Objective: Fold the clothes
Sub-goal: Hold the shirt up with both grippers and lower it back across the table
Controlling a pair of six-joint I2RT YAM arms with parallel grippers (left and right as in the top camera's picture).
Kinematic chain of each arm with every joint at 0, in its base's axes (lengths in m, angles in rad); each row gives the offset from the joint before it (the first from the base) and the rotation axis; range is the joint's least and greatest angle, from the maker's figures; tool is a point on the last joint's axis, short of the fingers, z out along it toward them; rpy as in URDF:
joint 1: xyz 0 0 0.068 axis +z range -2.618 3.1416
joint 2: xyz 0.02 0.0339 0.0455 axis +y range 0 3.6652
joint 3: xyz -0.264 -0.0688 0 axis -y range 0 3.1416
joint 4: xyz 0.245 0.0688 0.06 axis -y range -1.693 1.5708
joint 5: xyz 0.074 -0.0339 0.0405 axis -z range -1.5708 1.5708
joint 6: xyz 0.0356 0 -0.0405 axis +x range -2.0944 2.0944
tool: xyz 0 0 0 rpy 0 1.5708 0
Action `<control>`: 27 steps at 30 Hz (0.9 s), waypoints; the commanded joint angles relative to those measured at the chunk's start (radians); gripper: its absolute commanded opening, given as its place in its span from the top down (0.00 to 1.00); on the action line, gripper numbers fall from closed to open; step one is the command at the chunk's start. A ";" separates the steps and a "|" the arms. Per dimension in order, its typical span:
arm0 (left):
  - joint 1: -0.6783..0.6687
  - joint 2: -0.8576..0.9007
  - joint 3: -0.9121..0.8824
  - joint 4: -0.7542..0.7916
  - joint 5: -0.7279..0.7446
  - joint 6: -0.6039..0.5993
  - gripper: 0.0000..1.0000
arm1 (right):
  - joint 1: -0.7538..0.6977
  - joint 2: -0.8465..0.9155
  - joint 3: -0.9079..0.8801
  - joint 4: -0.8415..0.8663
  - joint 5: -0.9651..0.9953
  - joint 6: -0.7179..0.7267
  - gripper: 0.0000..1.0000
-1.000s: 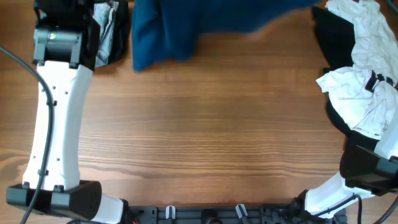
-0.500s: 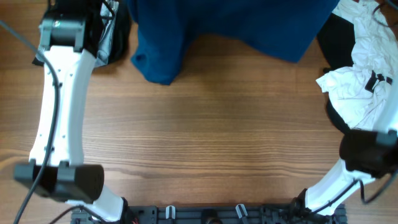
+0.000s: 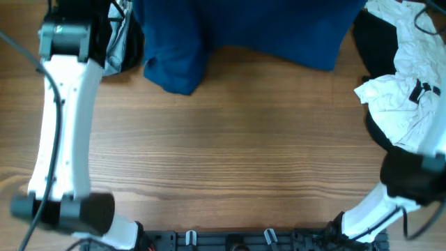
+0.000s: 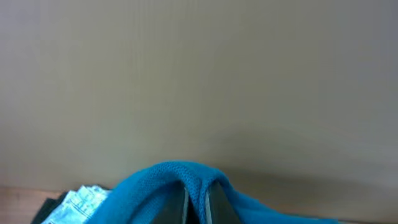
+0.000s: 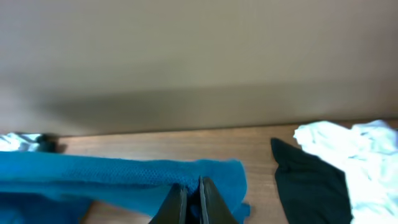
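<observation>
Blue shirt (image 3: 244, 31) spans the table's (image 3: 230, 153) far edge. Left gripper (image 4: 196, 198) jaws pinch its fabric; right gripper (image 5: 190, 188) jaws pinch it too. White clothes (image 3: 408, 90) at right edge.

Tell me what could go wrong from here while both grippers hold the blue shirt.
1. The left gripper and right gripper each pinch only a small fold of the blue shirt, so it may slip out.
2. The shirt's left part is bunched, so it may lie down creased.
3. The black garment and white garments lie close by and could get dragged along.
</observation>
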 commanded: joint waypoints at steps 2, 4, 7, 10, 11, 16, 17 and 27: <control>-0.091 -0.252 0.054 -0.046 -0.142 0.031 0.96 | -0.025 -0.275 0.029 -0.060 0.046 0.002 0.96; -0.132 -0.317 0.054 -0.063 -0.153 0.074 0.96 | -0.025 -0.360 0.029 -0.086 0.078 0.011 0.96; -0.190 -0.420 0.054 -0.085 -0.182 0.092 0.96 | -0.025 -0.485 0.029 -0.103 0.122 0.020 0.97; -0.217 -0.506 0.054 -0.106 -0.181 0.092 0.96 | -0.025 -0.584 0.029 -0.106 0.174 0.038 0.96; -0.217 -0.527 0.054 -0.111 -0.182 0.092 0.96 | -0.025 -0.608 0.029 -0.106 0.185 0.038 0.96; -0.217 -0.570 0.054 -0.119 -0.194 0.125 0.96 | -0.025 -0.649 0.029 -0.082 0.202 0.047 0.96; -0.216 -0.560 0.054 -0.118 -0.198 0.126 0.96 | -0.025 -0.639 0.029 -0.080 0.201 0.047 0.96; -0.143 -0.299 0.054 -0.018 -0.219 0.147 0.96 | -0.025 -0.330 0.029 -0.042 0.121 0.065 0.96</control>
